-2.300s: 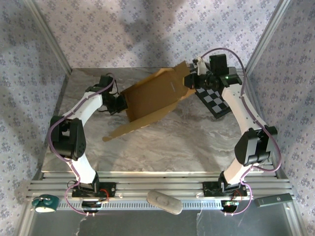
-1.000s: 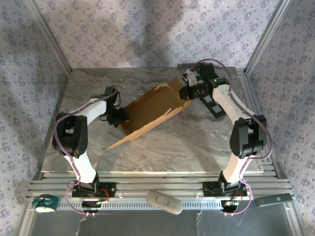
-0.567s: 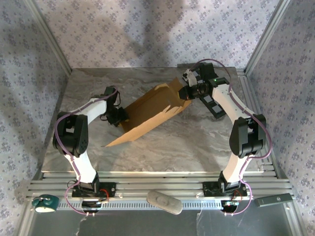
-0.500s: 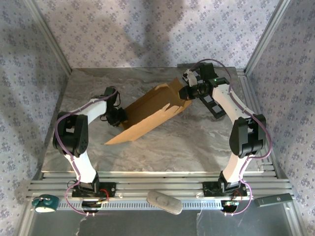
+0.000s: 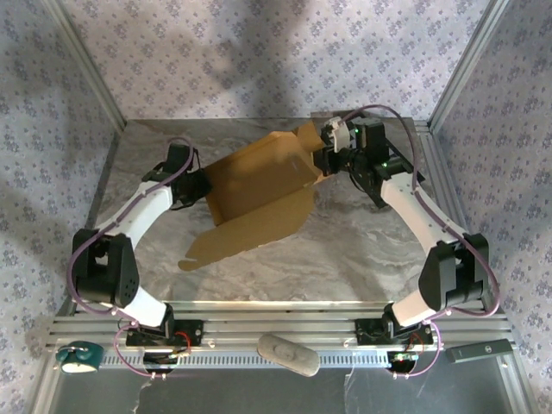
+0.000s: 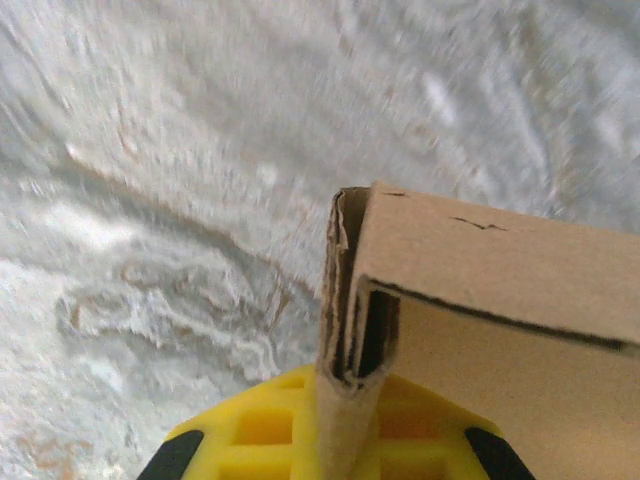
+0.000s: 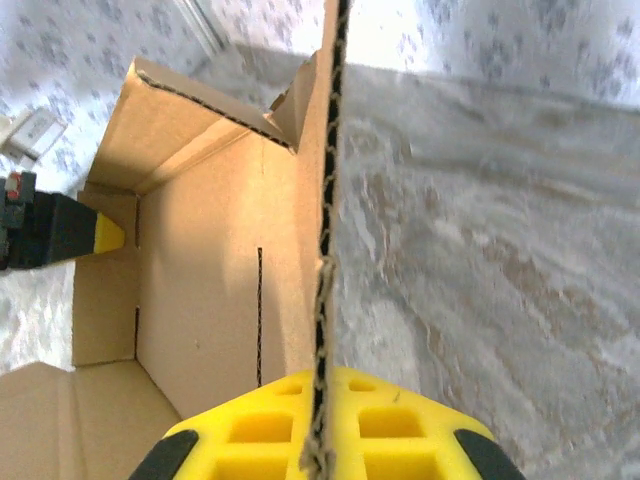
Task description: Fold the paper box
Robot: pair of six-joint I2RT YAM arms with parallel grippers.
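Note:
The paper box [image 5: 259,185] is tan corrugated cardboard, half formed and held tilted above the marble table between both arms, with one long flap [image 5: 237,235] hanging toward the near left. My left gripper [image 5: 201,184] is shut on its left wall; in the left wrist view the doubled cardboard edge [image 6: 350,300] is pinched between the yellow jaws of the left gripper [image 6: 345,425]. My right gripper [image 5: 326,160] is shut on the far right wall, whose thin edge [image 7: 325,250] runs straight between the yellow jaws of the right gripper [image 7: 320,445]. The box interior [image 7: 200,280] faces that camera.
The marble table [image 5: 345,250] has bare surface in front of the box. Metal frame posts stand at the back corners. On the front rail lie a white oval object [image 5: 288,354], a teal item [image 5: 79,356] and a black device [image 5: 483,350].
The left gripper has closed on the box's left wall. Both arms have shifted, and the box has been moved and turned so its inside shows more from above.

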